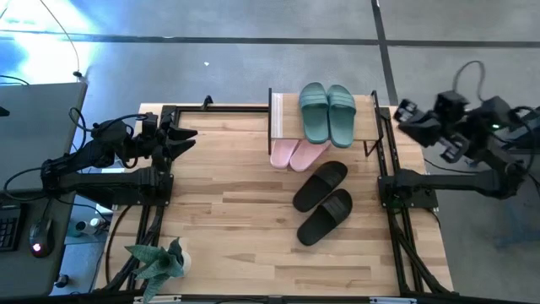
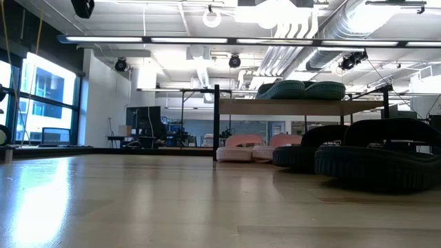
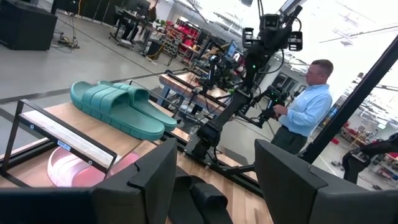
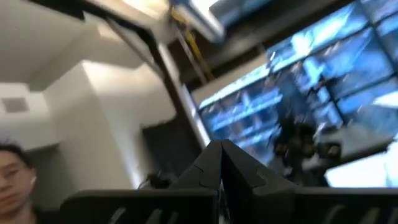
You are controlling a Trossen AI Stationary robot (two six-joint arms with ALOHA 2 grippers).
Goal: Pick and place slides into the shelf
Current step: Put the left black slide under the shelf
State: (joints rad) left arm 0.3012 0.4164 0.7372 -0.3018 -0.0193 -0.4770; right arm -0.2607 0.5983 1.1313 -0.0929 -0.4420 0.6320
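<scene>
With the sage green pair (image 1: 327, 114) on the shelf's (image 1: 287, 118) top board and the pink pair (image 1: 297, 154) tucked beneath it, only the black slides (image 1: 323, 203) remain mid-table, while the left gripper (image 1: 180, 140) waits open and empty at the left edge and the right gripper (image 1: 407, 114), closed on nothing, off the right edge.

A robotics lab in an open industrial hall: exposed ceiling ducts (image 2: 303, 27) and strip lights (image 2: 207, 41) overhead, polished concrete floor (image 1: 211, 59), other robot rigs (image 3: 261, 68) on benches, a person (image 3: 305, 106) nearby.
</scene>
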